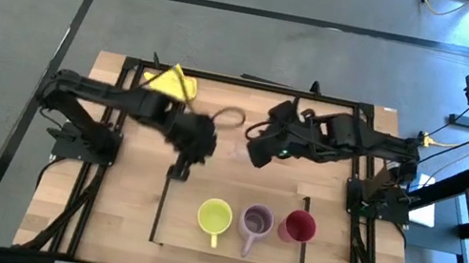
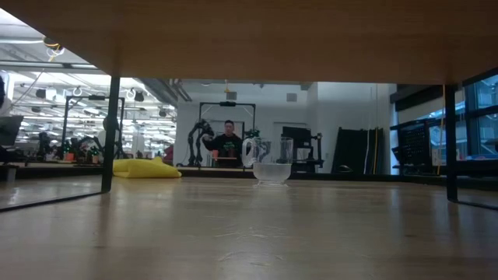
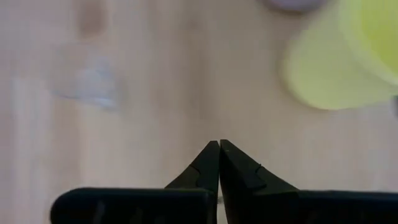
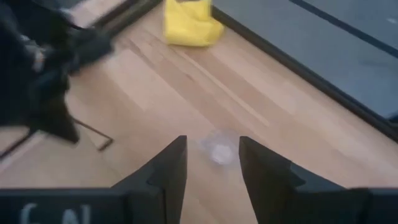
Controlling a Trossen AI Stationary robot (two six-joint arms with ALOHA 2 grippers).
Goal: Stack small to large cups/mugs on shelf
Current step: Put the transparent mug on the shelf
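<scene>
High view: 3 mugs are shown standing in a row inside the thin dark-framed rectangular light-wood shelf [image 1: 174,227] on the wooden desk [image 1: 57,207]: a yellow-green ceramic mug [image 1: 214,216], a purple ceramic mug [image 1: 255,220] and a red cup [image 1: 298,226]. The tiny clear glass [image 4: 219,149] is seen on the desk outside the shelf, between the 2 arms; in the low view it appears upright [image 2: 272,172]. The left tool [image 1: 179,172] is held near the shelf's far left corner, its fingers pressed together and empty. The right tool [image 4: 211,165] is poised high above the desk, to the right of the glass, fingers apart, not touching it. A crumpled yellow cloth [image 1: 171,83] lies at the desk's far edge.
</scene>
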